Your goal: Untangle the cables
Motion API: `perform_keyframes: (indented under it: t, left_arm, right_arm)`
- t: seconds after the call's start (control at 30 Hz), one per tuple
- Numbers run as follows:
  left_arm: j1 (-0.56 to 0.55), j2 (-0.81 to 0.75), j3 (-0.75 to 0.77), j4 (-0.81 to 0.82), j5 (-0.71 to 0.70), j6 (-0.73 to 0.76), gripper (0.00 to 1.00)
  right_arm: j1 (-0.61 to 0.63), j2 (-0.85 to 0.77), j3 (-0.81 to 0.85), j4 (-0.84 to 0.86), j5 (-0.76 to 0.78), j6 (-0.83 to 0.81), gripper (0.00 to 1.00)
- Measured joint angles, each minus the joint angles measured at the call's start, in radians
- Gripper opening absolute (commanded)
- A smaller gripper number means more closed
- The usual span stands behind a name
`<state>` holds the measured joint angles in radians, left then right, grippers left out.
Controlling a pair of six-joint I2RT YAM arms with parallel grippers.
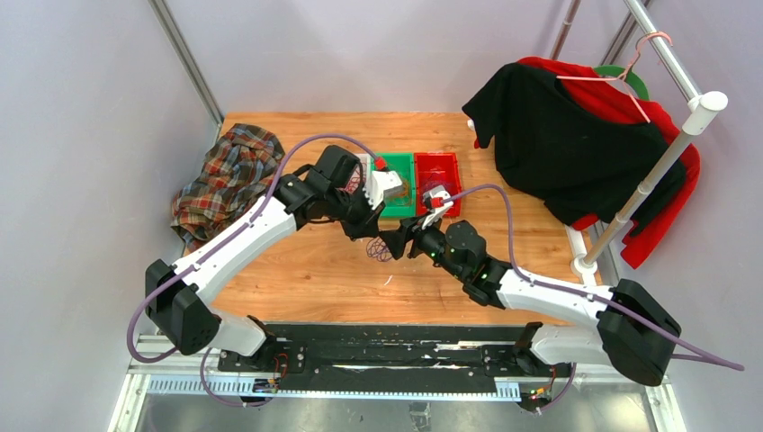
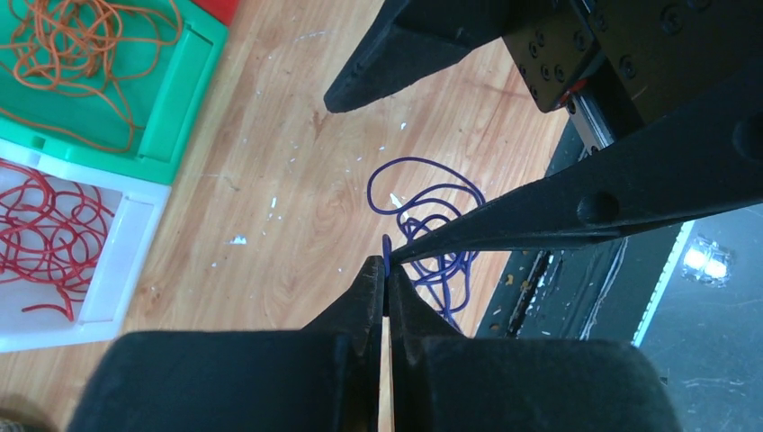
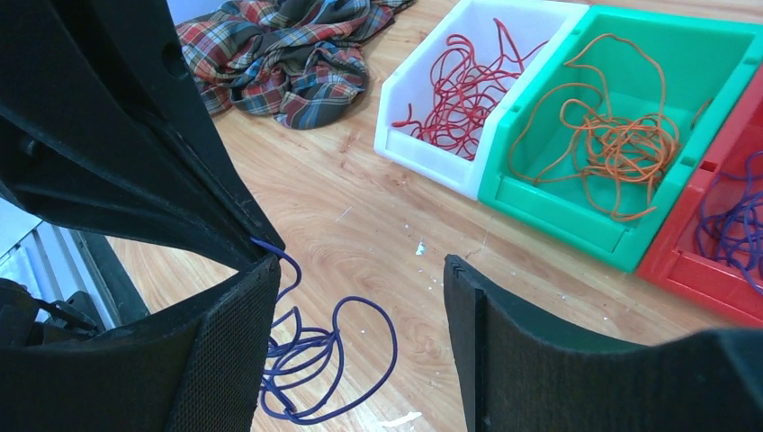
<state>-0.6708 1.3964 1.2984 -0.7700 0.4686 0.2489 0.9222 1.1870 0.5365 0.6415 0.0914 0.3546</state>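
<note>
My left gripper (image 2: 387, 270) is shut on the end of a thin purple cable (image 2: 434, 245), which hangs from the fingertips in a loose coil above the wooden table (image 1: 306, 270). In the right wrist view that coil (image 3: 337, 355) lies between and below the fingers of my right gripper (image 3: 360, 274), which is open and holds nothing; its left finger (image 3: 234, 351) is right beside the strand. In the top view both grippers meet over the purple coil (image 1: 380, 248). Red cables (image 3: 459, 81) lie in a white bin, orange cables (image 3: 621, 135) in a green bin, more purple cables (image 3: 738, 225) in a red bin.
The green bin (image 1: 402, 205) and red bin (image 1: 450, 164) stand just behind the grippers. A plaid cloth (image 1: 229, 175) lies at the table's left. At the right, black and red garments (image 1: 558, 144) hang on a white rack (image 1: 661, 157).
</note>
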Motion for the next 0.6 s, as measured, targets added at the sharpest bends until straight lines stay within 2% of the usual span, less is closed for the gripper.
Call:
perform_keyframes:
  t: [0.33,0.47,0.6]
  left_arm:
    - [0.013,-0.001,0.029,-0.066,-0.046,-0.026,0.01]
    - [0.016,-0.002,0.040,-0.084,-0.064,-0.033,0.01]
    - [0.013,-0.012,0.053,-0.095,-0.069,-0.016,0.01]
  right_arm:
    - [0.000,0.087,0.040,0.050,-0.042,0.029,0.58]
    - [0.000,0.109,0.047,0.074,-0.057,0.050,0.51]
    - [0.001,0.095,0.042,0.092,-0.064,0.058,0.51]
